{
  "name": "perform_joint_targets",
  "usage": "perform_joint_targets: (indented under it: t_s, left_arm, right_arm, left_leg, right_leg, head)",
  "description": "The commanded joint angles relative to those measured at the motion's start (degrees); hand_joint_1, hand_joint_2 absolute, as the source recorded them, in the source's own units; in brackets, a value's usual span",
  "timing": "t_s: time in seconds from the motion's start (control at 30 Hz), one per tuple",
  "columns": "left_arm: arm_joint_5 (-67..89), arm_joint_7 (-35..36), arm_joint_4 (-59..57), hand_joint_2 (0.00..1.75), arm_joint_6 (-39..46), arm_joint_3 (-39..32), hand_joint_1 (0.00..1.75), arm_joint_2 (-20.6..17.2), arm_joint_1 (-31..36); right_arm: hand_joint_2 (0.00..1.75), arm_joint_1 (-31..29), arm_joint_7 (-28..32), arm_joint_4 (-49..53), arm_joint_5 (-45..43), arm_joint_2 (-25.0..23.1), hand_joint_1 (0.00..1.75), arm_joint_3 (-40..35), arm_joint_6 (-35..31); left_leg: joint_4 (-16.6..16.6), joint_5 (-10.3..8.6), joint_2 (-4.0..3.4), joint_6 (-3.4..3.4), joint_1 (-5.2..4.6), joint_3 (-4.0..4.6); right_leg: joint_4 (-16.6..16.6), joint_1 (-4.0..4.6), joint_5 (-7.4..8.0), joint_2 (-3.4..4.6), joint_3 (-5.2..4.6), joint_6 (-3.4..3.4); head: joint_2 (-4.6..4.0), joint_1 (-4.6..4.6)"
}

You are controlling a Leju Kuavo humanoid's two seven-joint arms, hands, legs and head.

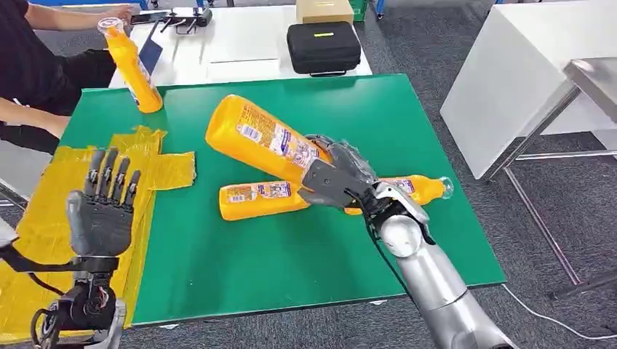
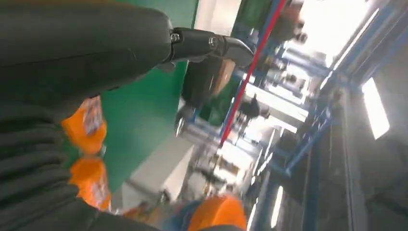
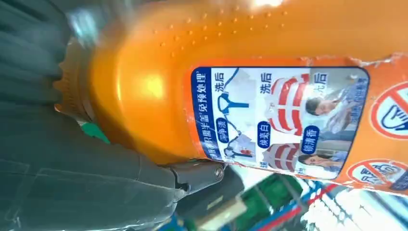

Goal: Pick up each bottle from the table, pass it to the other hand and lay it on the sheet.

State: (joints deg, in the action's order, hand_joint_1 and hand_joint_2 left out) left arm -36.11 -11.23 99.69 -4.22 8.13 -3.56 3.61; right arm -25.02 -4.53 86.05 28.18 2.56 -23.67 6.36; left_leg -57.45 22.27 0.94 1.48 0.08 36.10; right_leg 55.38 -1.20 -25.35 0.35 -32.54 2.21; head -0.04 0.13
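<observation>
My right hand (image 1: 336,177) grips an orange bottle (image 1: 256,136) near its neck and holds it above the green table, its base tilted up and to the left. Up close, the held bottle (image 3: 269,91) shows its printed label beside my thumb (image 3: 120,178). A second orange bottle (image 1: 291,196) lies on its side on the table just behind and under that hand. A third bottle (image 1: 134,67) stands upright at the far left corner. My left hand (image 1: 102,211) is raised with fingers spread and holds nothing, above the yellow sheet (image 1: 44,211). From the left wrist, my left fingers (image 2: 211,45) stretch out over the table.
A person in black sits at the far left (image 1: 36,65), hand near the standing bottle. Behind the green table (image 1: 291,269) a white table carries a black case (image 1: 323,47) and a cardboard box (image 1: 324,10). A white and steel table (image 1: 538,80) stands to the right.
</observation>
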Motion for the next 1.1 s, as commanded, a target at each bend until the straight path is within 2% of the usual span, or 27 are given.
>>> perform_joint_targets:
  t_s: [0.03,0.07,0.17,0.3,0.37,0.4,0.43,0.6,0.77,0.83,0.9,0.93,0.97,1.03,1.07,1.1]
  left_arm:
    - [-2.1,1.3,-2.2,1.75,0.3,9.6,0.0,0.8,3.7]
    - [-2.3,1.4,-2.1,1.75,0.4,10.0,0.0,0.9,3.8]
    - [-2.3,1.4,-2.0,1.75,0.7,10.3,0.0,1.0,3.8]
    - [-2.8,1.4,-2.1,1.75,0.7,10.3,0.0,0.7,3.8]
    - [-2.6,1.4,-2.1,1.75,0.9,10.9,0.0,1.2,4.4]
    - [-2.8,1.7,-2.4,1.75,1.1,11.4,0.0,1.6,4.9]
    - [-2.8,1.9,-2.6,1.75,1.4,11.8,0.0,1.7,5.3]
    - [-3.0,1.6,-4.4,1.75,3.4,13.1,0.0,1.8,7.7]
    - [-3.9,0.8,-4.9,1.75,5.3,12.4,0.0,1.2,8.5]
    - [-3.9,0.8,-4.3,1.75,5.3,12.4,0.0,1.5,8.1]
    - [-3.8,0.8,-4.6,1.75,5.6,12.9,0.0,1.5,8.5]
    - [-4.0,0.9,-6.1,1.75,7.3,14.2,0.0,0.7,11.0]
    - [-5.0,0.7,-7.5,1.75,8.2,14.9,0.0,0.2,13.2]
    - [-5.5,0.8,-8.8,1.75,8.7,15.2,0.0,-0.2,14.7]
    - [-6.0,0.7,-10.1,1.75,9.7,15.7,0.0,-1.1,16.1]
    - [-6.2,0.7,-10.4,1.75,9.8,15.7,0.0,-1.3,16.4]
  right_arm:
    - [1.75,-11.2,-0.8,-19.6,1.0,-6.7,1.75,-3.7,-3.9]
    - [1.75,-11.7,-0.8,-20.6,1.1,-7.2,1.75,-4.1,-4.5]
    - [1.75,-12.3,-0.7,-21.6,1.2,-7.8,1.75,-4.5,-5.1]
    - [1.75,-12.1,-0.6,-21.4,1.1,-7.7,1.75,-4.9,-5.2]
    - [1.75,-13.0,-0.7,-23.6,0.7,-9.9,1.75,-5.8,-4.8]
    - [1.75,-13.9,-0.6,-25.7,0.9,-11.6,1.75,-7.1,-4.6]
    - [1.75,-14.7,-0.6,-27.2,1.1,-12.8,1.75,-8.3,-4.4]
    - [1.75,-17.6,-0.8,-35.6,0.9,-18.8,1.75,-13.2,-5.3]
    - [1.75,-18.7,-1.3,-38.7,0.6,-22.6,1.75,-18.8,-4.9]
    - [1.75,-19.5,-2.4,-39.0,-2.7,-22.6,1.75,-22.3,-4.9]
    - [1.75,-20.1,-2.9,-39.6,-4.8,-22.6,1.75,-24.5,-5.4]
    - [1.75,-21.4,-3.4,-40.3,-7.8,-22.6,1.75,-28.1,-5.8]
    - [1.75,-22.5,-4.3,-40.7,-11.4,-22.6,1.75,-31.8,-7.7]
    - [1.75,-23.2,-4.4,-40.7,-13.5,-22.6,1.75,-34.1,-8.1]
    - [1.75,-23.6,-4.6,-40.4,-14.9,-22.6,1.75,-36.5,-7.9]
    - [1.75,-23.5,-4.9,-40.0,-15.2,-22.6,1.75,-37.0,-8.2]
  left_leg:
    - [0.0,0.11,-0.18,-0.11,0.01,-0.26]
    - [0.0,0.02,-0.12,-0.05,0.01,-0.08]
    - [0.0,0.13,-0.29,-0.1,0.02,-0.26]
    - [0.0,0.11,-0.09,-0.08,0.03,-0.24]
    - [0.0,0.06,-0.06,-0.05,0.02,-0.12]
    - [0.0,0.22,-0.17,-0.12,0.03,-0.41]
    - [0.0,0.08,-0.17,-0.06,0.01,-0.11]
    - [0.0,0.09,-0.25,-0.12,0.01,-0.16]
    - [0.0,0.12,-0.24,-0.13,0.07,-0.19]
    - [0.0,0.04,-0.15,-0.07,0.08,-0.07]
    - [0.0,0.17,-0.2,-0.13,0.09,-0.32]
    - [0.0,0.06,-0.14,-0.07,0.08,-0.06]
    - [0.0,0.14,-0.18,-0.11,0.1,-0.2]
    - [0.0,0.0,0.0,-0.08,0.08,0.07]
    - [-0.1,0.16,-0.03,-0.17,0.11,-0.23]
    - [0.0,0.01,0.06,-0.1,0.08,0.06]
  right_leg:
    - [0.0,0.04,-0.07,0.08,0.22,-0.16]
    - [0.0,0.02,0.0,0.08,0.05,-0.07]
    - [0.0,0.04,-0.07,0.19,0.2,-0.14]
    - [0.0,0.04,-0.1,0.02,0.23,-0.12]
    - [0.0,0.03,-0.06,0.03,0.12,-0.09]
    - [0.0,0.05,-0.2,0.06,0.41,-0.19]
    - [0.0,0.02,-0.05,0.12,0.09,-0.1]
    - [0.1,0.02,-0.07,0.16,0.08,-0.16]
    - [0.1,0.08,-0.11,0.15,0.11,-0.17]
    - [0.0,0.07,-0.05,0.08,0.02,-0.09]
    - [0.0,0.09,-0.18,0.07,0.28,-0.19]
    - [0.1,0.07,-0.07,0.08,0.02,-0.11]
    - [0.1,0.09,-0.14,0.08,0.18,-0.16]
    - [0.1,0.05,-0.06,-0.06,-0.09,-0.11]
    - [0.2,0.1,-0.23,-0.1,0.22,-0.24]
    - [0.1,0.05,-0.11,-0.12,-0.05,-0.15]
  head:
    - [0.0,0.02]
    - [0.0,0.0]
    - [0.0,0.02]
    - [0.0,0.0]
    - [0.0,0.02]
    - [0.0,0.02]
    - [0.0,0.04]
    - [0.0,0.02]
    - [0.0,0.04]
    - [0.0,0.0]
    - [0.0,0.0]
    - [0.0,0.04]
    - [0.0,0.02]
    - [0.0,0.02]
    - [0.0,0.04]
    - [0.0,0.07]
